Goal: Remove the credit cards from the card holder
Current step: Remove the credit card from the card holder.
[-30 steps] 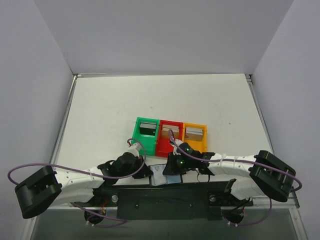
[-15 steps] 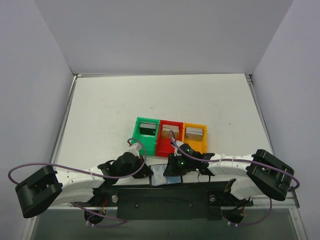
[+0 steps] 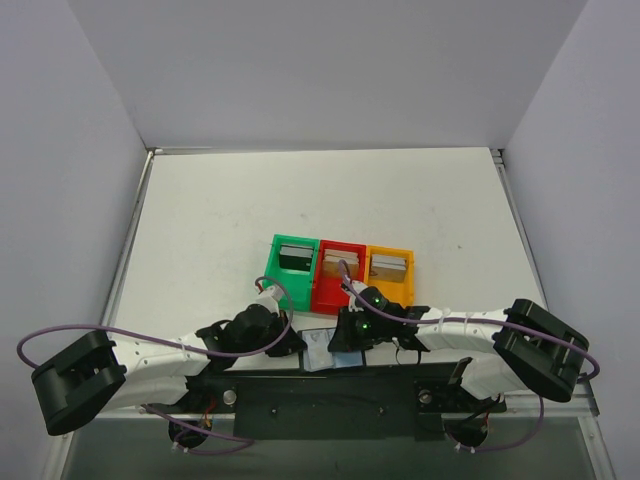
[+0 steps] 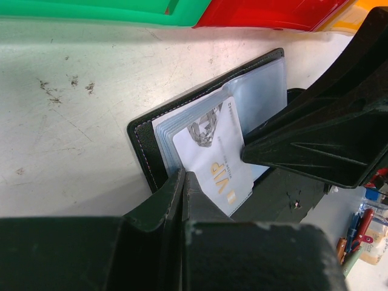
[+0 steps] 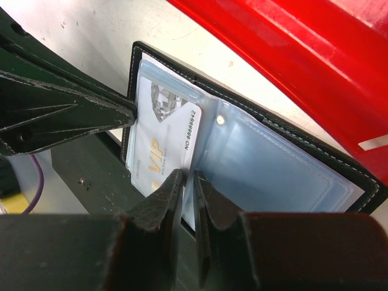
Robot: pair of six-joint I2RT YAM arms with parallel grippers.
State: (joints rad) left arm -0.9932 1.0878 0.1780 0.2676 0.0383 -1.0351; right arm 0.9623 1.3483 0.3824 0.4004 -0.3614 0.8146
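The card holder (image 4: 140, 145) is a black wallet with clear sleeves, lying open at the table's near edge; it also shows in the right wrist view (image 5: 285, 136) and the top view (image 3: 318, 349). A pale credit card (image 4: 215, 151) marked VIP sticks partly out of a sleeve and also shows in the right wrist view (image 5: 160, 130). My left gripper (image 4: 182, 176) is shut on the holder's left edge. My right gripper (image 5: 188, 177) is nearly shut, pinching the card's edge beside a sleeve. In the top view, the left gripper (image 3: 297, 345) and right gripper (image 3: 336, 345) are a card's width apart over the holder.
A row of joined green (image 3: 293, 262), red (image 3: 338, 272) and orange (image 3: 390, 270) boxes stands just behind the holder, each with grey or tan card stacks inside. Its red wall (image 5: 291, 48) is close to my right gripper. The arm base plate (image 3: 330, 395) borders the near edge.
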